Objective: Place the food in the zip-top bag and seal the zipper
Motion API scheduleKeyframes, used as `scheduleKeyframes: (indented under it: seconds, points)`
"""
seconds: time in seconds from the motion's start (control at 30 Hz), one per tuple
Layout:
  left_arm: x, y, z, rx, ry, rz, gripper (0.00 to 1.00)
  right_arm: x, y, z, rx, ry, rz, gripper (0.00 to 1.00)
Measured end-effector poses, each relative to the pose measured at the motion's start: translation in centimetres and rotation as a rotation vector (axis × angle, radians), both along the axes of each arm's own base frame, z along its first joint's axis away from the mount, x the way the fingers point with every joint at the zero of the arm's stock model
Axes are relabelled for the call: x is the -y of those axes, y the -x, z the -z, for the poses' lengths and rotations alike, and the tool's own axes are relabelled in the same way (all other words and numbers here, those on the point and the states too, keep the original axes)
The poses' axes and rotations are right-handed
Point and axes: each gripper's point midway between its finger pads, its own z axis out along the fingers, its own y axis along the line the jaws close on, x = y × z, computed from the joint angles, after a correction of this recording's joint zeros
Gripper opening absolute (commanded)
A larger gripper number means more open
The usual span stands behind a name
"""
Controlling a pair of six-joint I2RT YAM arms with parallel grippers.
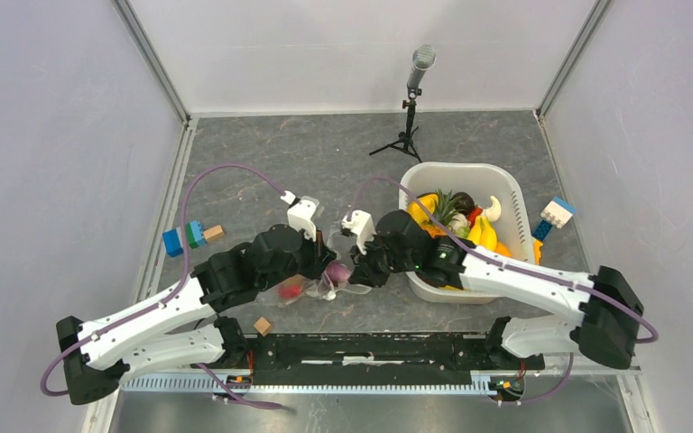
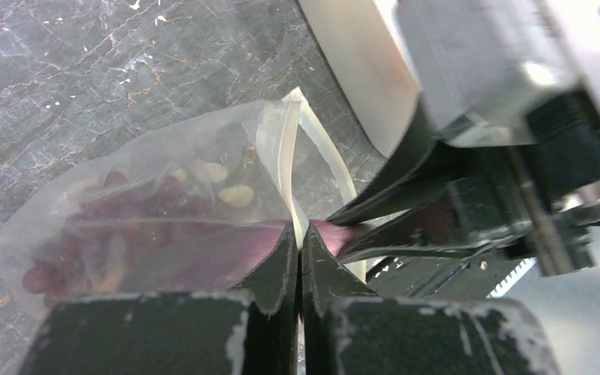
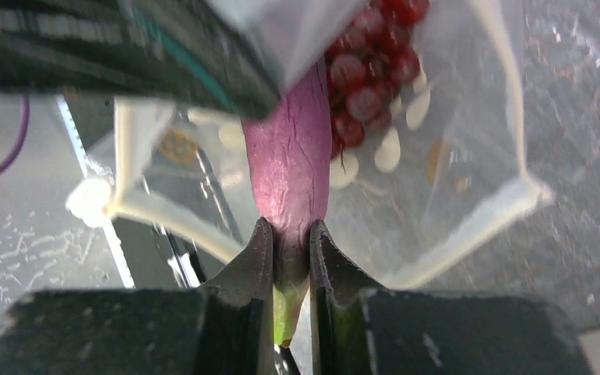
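Note:
The zip-top bag (image 1: 354,289) lies on the grey table between my two grippers, with red grapes (image 3: 367,78) inside it. My left gripper (image 2: 301,234) is shut on the bag's white zipper (image 2: 285,156) strip and holds the mouth up. A purple eggplant (image 3: 289,156) with a green stem is held by my right gripper (image 3: 289,233), which is shut on its stem end. The eggplant's far end reaches into the bag's mouth (image 3: 453,141). In the top view the eggplant (image 1: 337,271) shows between the left gripper (image 1: 322,262) and the right gripper (image 1: 362,268).
A white basket (image 1: 516,194) at the right holds bananas, a pineapple and other toy food. A microphone on a tripod (image 1: 408,135) stands at the back. Coloured blocks (image 1: 189,236) lie at the left, another block (image 1: 555,215) right of the basket, and a small wooden cube (image 1: 262,326) near the front rail.

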Motion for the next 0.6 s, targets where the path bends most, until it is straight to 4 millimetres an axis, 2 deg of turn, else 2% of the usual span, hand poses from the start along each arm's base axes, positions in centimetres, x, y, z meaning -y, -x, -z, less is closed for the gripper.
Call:
scheduleKeyframes:
  seconds: [0.17, 0.43, 0.47, 0.53, 0.6]
  points:
    - [0.4, 0.4, -0.7, 0.004, 0.037, 0.028, 0.02, -3.0, -1.0, -0.3, 0.008, -0.037, 0.010, 0.17]
    - [0.7, 0.6, -1.5, 0.018, 0.079, 0.043, 0.02, -4.5, -2.5, -1.2, 0.015, -0.144, 0.107, 0.31]
    - [0.7, 0.5, -1.5, 0.019, 0.080, 0.042, 0.02, -4.5, -2.6, -1.1, 0.013, -0.148, 0.114, 0.34]
    - [0.7, 0.5, -1.5, 0.022, 0.081, 0.040, 0.02, -4.7, -2.7, -1.3, 0.011, -0.158, 0.122, 0.49]
    - [0.5, 0.4, -1.7, 0.029, 0.085, 0.031, 0.02, -4.9, -2.7, -1.5, 0.009, -0.178, 0.129, 0.59]
